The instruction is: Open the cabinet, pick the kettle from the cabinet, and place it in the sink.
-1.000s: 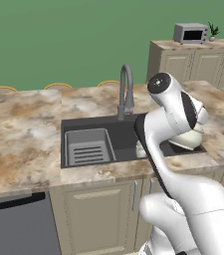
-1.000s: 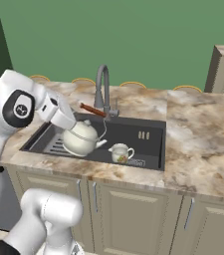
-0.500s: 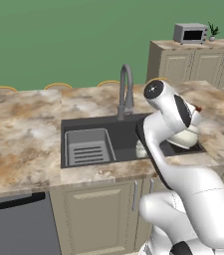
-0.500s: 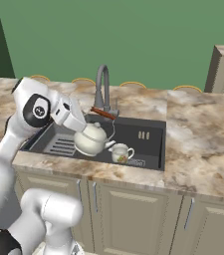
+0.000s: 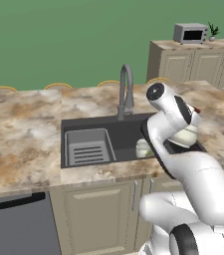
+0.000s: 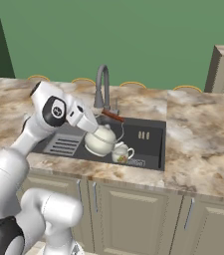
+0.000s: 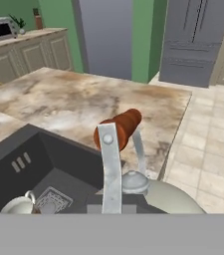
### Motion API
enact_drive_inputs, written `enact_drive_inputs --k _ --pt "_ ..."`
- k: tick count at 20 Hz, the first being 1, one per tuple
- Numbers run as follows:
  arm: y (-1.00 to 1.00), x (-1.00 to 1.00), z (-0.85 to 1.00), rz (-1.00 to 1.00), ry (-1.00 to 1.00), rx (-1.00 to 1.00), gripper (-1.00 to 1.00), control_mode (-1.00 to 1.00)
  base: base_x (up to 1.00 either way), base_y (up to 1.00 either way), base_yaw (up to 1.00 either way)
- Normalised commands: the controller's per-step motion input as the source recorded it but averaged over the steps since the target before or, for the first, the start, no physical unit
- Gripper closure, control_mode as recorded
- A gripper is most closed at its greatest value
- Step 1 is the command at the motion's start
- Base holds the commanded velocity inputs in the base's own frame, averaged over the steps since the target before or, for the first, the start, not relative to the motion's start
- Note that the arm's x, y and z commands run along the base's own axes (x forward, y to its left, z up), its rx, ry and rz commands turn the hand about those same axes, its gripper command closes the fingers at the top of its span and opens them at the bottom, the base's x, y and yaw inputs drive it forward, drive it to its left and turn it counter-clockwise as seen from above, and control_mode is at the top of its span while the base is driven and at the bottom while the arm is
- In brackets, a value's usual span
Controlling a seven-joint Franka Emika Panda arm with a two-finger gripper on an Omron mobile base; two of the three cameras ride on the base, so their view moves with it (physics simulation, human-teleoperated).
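No readable labels; kettle (image 6: 100, 140) hangs above the sink (image 6: 151, 142), cup (image 6: 121, 153) at its 4 o'clock, gripper (image 6: 94, 126) seemingly clamped on its handle.

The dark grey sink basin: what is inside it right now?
In the dark grey sink basin: a ribbed grey tray and a small white cup. The cream-white kettle, held above the basin, hides the floor beneath it.

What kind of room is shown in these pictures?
Most likely a kitchen: a dark grey rectangular sink with a tall curved silver tap sits in a marble-patterned counter, and a grey microwave stands on beige cabinets behind.
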Motion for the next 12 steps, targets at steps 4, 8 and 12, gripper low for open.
enact_drive_inputs --k 4,8,12 --pt "-0.15 0.36 -0.26 0.0 0.04 0.0 1.0 -1.0 0.0 0.0 0.0" --pt "-0.21 0.38 -0.14 0.0 0.15 0.0 1.0 -1.0 0.0 0.0 0.0" --pt "-0.16 0.29 -0.1 -0.01 0.16 0.01 1.0 -1.0 0.0 0.0 0.0"
